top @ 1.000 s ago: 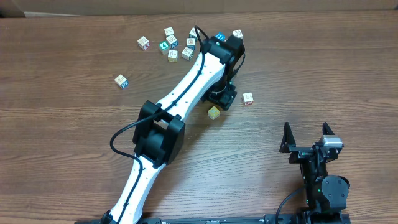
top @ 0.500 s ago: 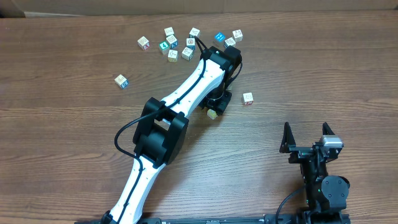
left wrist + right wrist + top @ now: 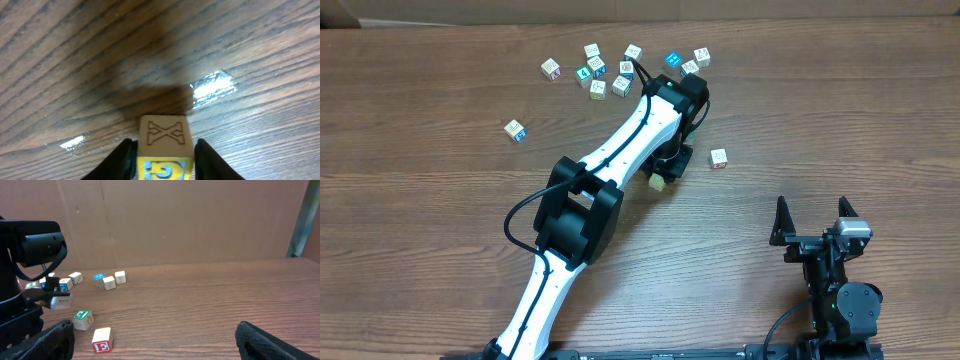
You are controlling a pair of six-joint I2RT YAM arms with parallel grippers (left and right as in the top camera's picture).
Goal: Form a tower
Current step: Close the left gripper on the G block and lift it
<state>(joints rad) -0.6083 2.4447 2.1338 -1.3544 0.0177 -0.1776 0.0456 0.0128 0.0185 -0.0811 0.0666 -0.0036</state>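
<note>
Left hand (image 3: 165, 146) clamped on X block (image 3: 165, 131); lift straight, keep level for clean stacking. Right hand (image 3: 812, 208) wide, idle.

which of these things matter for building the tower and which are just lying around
In the job: X cube, gripped by the left gripper.

Lying about, spare stock for now: far cube cluster, red-letter cube, left lone cube, open right gripper.

The left gripper (image 3: 165, 152) is holding still low at the table and closing its fingers (image 3: 127, 159) against the sides of the pale wooden X-carved cube (image 3: 164, 136).
</note>
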